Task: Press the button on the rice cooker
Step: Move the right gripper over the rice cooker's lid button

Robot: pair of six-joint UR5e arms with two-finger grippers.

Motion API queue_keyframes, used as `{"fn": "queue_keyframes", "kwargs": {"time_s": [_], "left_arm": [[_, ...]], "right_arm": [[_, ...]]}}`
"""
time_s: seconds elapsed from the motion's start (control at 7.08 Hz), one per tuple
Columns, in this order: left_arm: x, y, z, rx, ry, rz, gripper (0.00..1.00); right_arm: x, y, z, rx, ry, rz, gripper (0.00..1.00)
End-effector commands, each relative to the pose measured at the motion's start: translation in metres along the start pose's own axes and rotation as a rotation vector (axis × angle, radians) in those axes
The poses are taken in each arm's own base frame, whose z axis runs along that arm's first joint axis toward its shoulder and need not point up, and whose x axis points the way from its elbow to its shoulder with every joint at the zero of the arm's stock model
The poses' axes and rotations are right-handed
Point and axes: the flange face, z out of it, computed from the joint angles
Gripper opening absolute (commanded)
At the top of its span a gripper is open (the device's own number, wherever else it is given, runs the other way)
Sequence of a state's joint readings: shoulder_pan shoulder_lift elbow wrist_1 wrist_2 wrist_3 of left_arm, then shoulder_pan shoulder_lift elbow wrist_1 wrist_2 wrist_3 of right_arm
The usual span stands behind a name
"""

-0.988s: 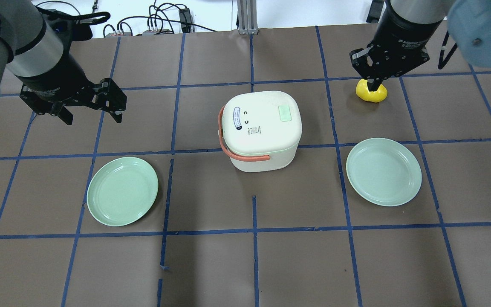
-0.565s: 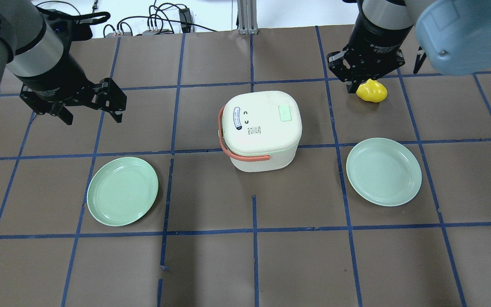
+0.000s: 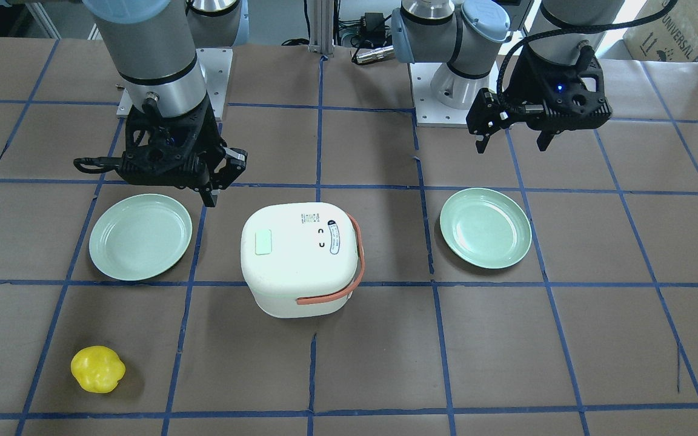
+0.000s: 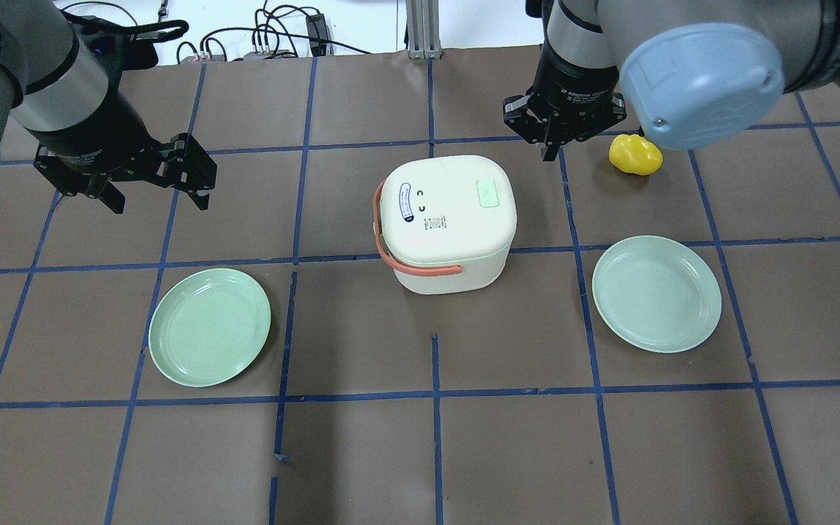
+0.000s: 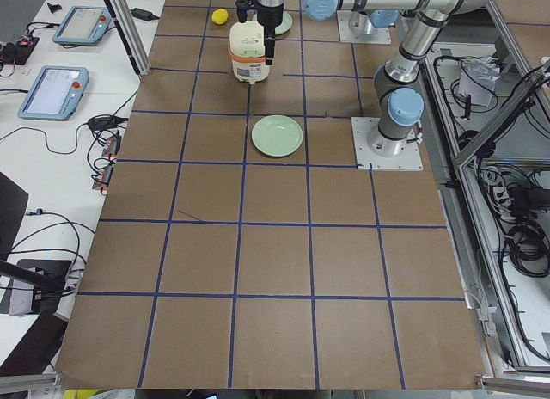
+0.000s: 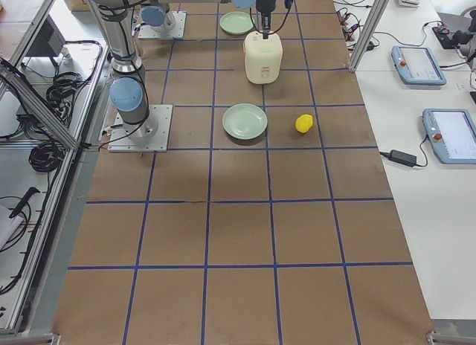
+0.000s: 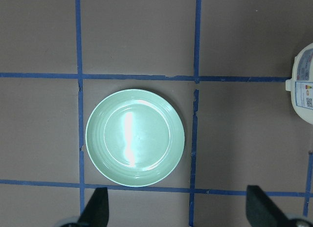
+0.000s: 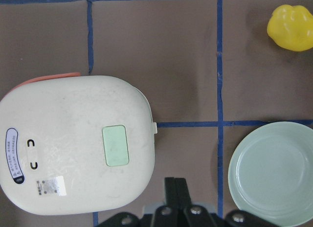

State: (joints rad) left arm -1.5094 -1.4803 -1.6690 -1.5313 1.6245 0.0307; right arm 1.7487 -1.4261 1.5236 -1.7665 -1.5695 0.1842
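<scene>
On the counter (image 4: 362, 328), dead centre, sits the cooker (image 4: 449, 233), lid down, its green button (image 4: 488, 194) not yet pressed, we judge. Our right tool (image 4: 551, 153), pinched closed and empty, hovers at its 1 o'clock; left tool (image 4: 160, 203) gapes idle. Pressing remains.

This is a robotics lab, laid out as a test cell. The table (image 6: 238, 233) is covered in brown paper and marked into squares with blue tape (image 4: 434, 394). Two industrial arms, the left arm (image 5: 402, 111) and the right arm (image 6: 125, 96), are bolted to it on metal base plates (image 6: 141, 133). Aluminium framing (image 4: 420, 25) and loose cables (image 4: 274, 36) run along the far edge. Teach pendants (image 6: 416, 65) lie on a white bench opposite the arms. The only household things among the machinery are a small rice cooker (image 4: 448, 219), green plates (image 4: 209, 326) and a yellow pepper.
</scene>
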Motion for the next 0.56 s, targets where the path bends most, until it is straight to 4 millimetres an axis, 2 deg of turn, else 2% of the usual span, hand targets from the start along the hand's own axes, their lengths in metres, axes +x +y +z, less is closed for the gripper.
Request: {"fn": "queue_keyframes", "kwargs": {"time_s": [0.0, 0.42], "left_arm": [[0.0, 0.0, 0.0, 0.0, 0.0, 0.0, 1.0], [0.0, 0.0, 0.0, 0.0, 0.0, 0.0, 1.0]], "right_arm": [[-0.024, -0.011, 0.028, 0.019, -0.005, -0.006, 0.07], [-0.04, -0.015, 0.048, 0.026, -0.01, -0.011, 0.08]]}}
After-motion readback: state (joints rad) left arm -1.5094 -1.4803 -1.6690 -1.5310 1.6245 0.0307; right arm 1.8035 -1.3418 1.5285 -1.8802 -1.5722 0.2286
